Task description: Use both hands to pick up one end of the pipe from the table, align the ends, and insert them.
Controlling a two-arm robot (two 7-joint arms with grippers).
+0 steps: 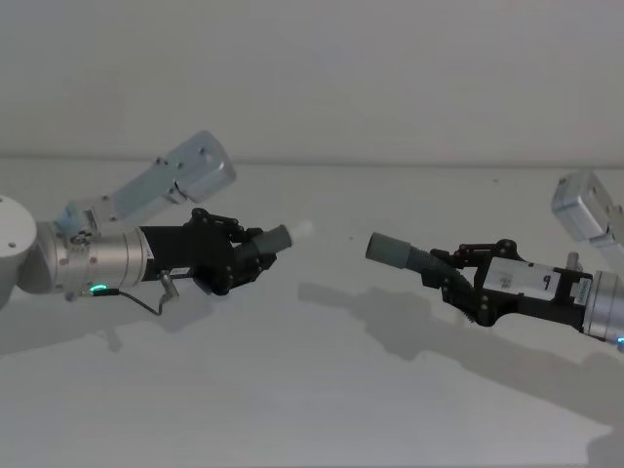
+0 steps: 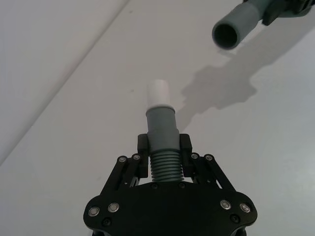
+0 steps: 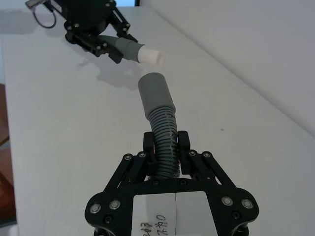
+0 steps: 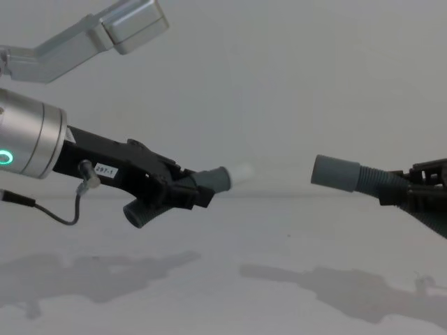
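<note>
Both pipe pieces hang above the table [image 1: 312, 390]. My left gripper [image 1: 255, 255] [image 2: 164, 147] [image 4: 192, 192] is shut on a ribbed grey pipe piece [image 2: 164, 147] [image 1: 276, 240] whose pale whitish tip [image 2: 159, 92] [image 4: 242, 172] [image 1: 302, 230] points toward the other arm. My right gripper [image 1: 450, 278] [image 3: 166, 145] is shut on the ribbed part of the second pipe piece [image 3: 160, 120] [image 4: 374, 180]. Its wider grey collar [image 1: 388, 250] [image 3: 153, 91] [image 4: 334, 172] [image 2: 233, 28] faces the whitish tip across a short gap. The two ends are apart and roughly level in the chest view.
The white table runs back to a pale wall [image 1: 312, 78]. Shadows of both arms lie on the surface below them. A thin cable [image 4: 73, 206] loops under the left wrist.
</note>
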